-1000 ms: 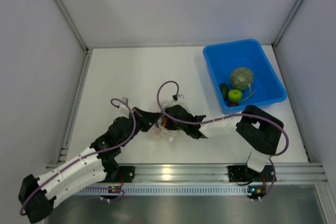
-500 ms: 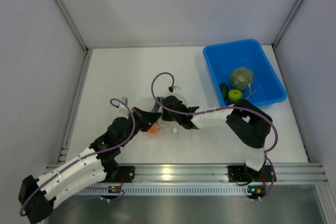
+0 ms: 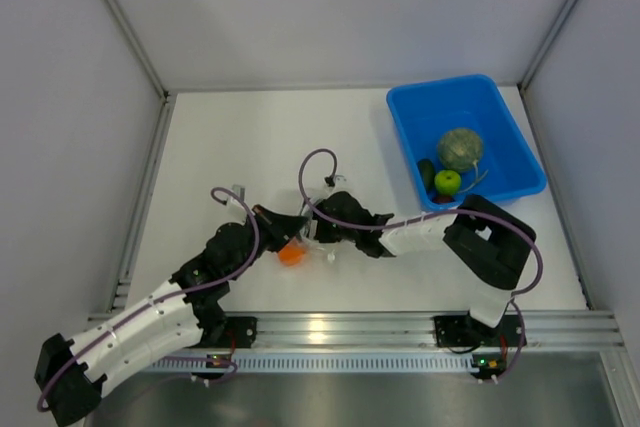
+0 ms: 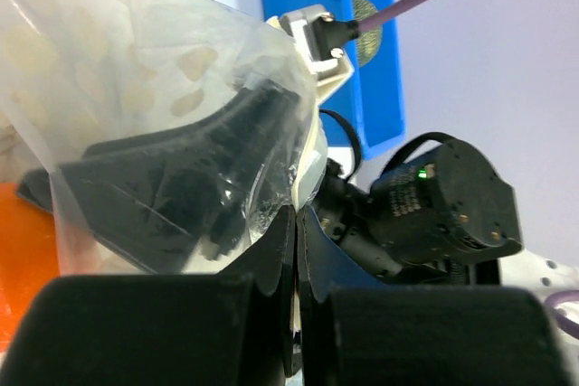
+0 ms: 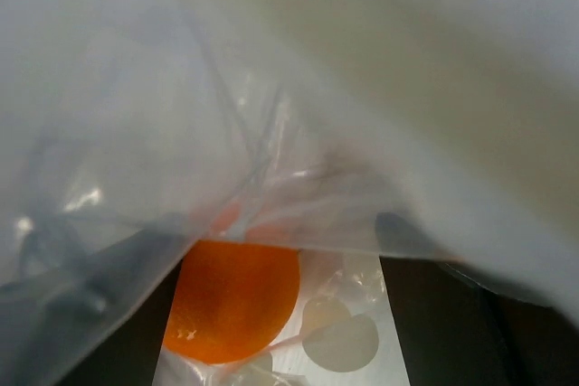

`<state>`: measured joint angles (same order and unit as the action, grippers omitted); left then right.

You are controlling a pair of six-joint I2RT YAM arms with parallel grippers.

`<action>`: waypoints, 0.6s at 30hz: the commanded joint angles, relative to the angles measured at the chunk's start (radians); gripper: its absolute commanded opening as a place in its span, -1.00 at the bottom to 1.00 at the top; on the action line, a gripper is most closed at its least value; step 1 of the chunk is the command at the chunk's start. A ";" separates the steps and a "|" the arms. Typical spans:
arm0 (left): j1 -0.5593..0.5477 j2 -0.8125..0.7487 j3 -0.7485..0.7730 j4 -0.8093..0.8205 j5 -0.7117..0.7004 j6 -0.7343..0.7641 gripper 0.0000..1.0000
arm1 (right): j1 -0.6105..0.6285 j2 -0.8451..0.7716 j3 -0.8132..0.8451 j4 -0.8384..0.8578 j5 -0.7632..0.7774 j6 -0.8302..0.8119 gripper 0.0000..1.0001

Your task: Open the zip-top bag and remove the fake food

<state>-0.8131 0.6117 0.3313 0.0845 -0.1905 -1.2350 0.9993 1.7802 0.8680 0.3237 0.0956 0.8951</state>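
Observation:
The zip-top bag (image 3: pixel 308 239), clear with white dots, hangs between both grippers at mid-table. My left gripper (image 4: pixel 297 216) is shut on the bag's edge (image 4: pixel 172 79). My right gripper (image 5: pixel 280 323) is open inside the bag, its dark fingers (image 5: pixel 457 314) standing wide apart. The orange (image 5: pixel 235 300) lies in the bag just ahead of them, nearer the left finger, and shows below the left gripper (image 3: pixel 283 227) as an orange ball (image 3: pixel 292 255). Other fake food sits in the blue bin (image 3: pixel 500 127): the melon (image 3: pixel 460 148), the green apple (image 3: pixel 447 182) and a dark piece (image 3: pixel 428 171).
The blue bin stands at the table's far right near the right wall. Purple cables (image 3: pixel 318 162) loop above both wrists. The frame rail (image 3: pixel 340 329) runs along the near edge.
The right gripper swung toward the back of the table, then came back nearer. The orange, hidden one second ago, now shows below the left gripper. The left gripper has kept its grip.

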 commanded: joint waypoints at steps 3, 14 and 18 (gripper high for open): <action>-0.001 0.045 0.123 -0.048 0.022 0.123 -1.00 | -0.008 -0.091 -0.063 0.130 -0.154 -0.036 0.72; 0.000 0.330 0.475 -0.113 0.379 0.308 -1.00 | -0.007 -0.235 -0.195 0.063 -0.234 -0.021 0.75; -0.001 0.425 0.567 -0.111 0.454 0.307 -1.00 | -0.007 -0.300 -0.230 -0.050 -0.102 0.014 0.75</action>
<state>-0.8127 0.9985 0.8074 -0.0471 0.1459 -0.9649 0.9985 1.5471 0.6666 0.3748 -0.0956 0.8921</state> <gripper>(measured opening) 0.020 0.874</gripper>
